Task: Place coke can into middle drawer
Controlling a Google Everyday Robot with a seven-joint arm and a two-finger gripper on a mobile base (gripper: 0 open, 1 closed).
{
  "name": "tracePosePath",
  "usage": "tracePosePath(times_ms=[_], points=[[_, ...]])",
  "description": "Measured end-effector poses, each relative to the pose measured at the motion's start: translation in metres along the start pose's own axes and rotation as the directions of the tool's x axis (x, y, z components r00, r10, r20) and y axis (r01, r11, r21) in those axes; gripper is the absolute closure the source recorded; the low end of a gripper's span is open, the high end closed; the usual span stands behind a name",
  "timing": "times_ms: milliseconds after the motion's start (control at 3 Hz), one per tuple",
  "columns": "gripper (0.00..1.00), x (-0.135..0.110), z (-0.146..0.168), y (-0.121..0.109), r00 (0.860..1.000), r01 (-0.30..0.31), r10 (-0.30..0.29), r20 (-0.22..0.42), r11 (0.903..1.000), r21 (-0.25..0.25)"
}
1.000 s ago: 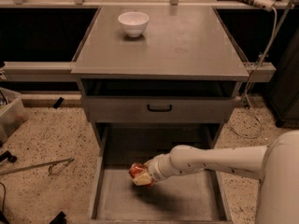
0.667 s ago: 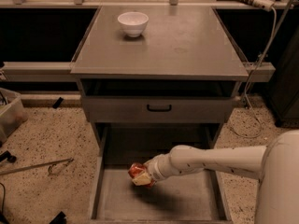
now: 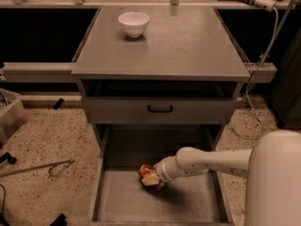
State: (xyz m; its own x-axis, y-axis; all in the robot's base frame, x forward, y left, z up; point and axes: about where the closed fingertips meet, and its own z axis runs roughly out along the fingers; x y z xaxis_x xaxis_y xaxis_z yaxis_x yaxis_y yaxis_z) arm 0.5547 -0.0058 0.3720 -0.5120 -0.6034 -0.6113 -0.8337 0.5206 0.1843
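Coke can point(image 3: 147, 173) held by gripper point(image 3: 154, 177) inside open middle drawer point(image 3: 183, 202)

The middle drawer point(image 3: 188, 206) is showing a smooth, matt grey metal floor. Over the back part of that floor, the tool point(image 3: 156, 177), on a smooth off-white arm point(image 3: 207, 161) with a plastic look, is meeting the coke can point(image 3: 148, 175), whose dented red skin is looking glossy. Above the drawer, the tabletop point(image 3: 188, 41) is reading as dull grey metal, and the white bowl point(image 3: 134, 22) is gleaming like glazed ceramic. Beside the drawer, the floor point(image 3: 47, 140) is looking like speckled stone.
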Motion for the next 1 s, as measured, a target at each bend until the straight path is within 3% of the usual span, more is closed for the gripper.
tracePosePath(times_ms=[333,1000], points=[[0.81,0.0003,0.0009,-0.001,1.0,-0.002,0.002,0.001,1.0,0.001],[0.35,0.0003,0.001,-0.001,1.0,-0.002,0.002,0.001,1.0,0.0]])
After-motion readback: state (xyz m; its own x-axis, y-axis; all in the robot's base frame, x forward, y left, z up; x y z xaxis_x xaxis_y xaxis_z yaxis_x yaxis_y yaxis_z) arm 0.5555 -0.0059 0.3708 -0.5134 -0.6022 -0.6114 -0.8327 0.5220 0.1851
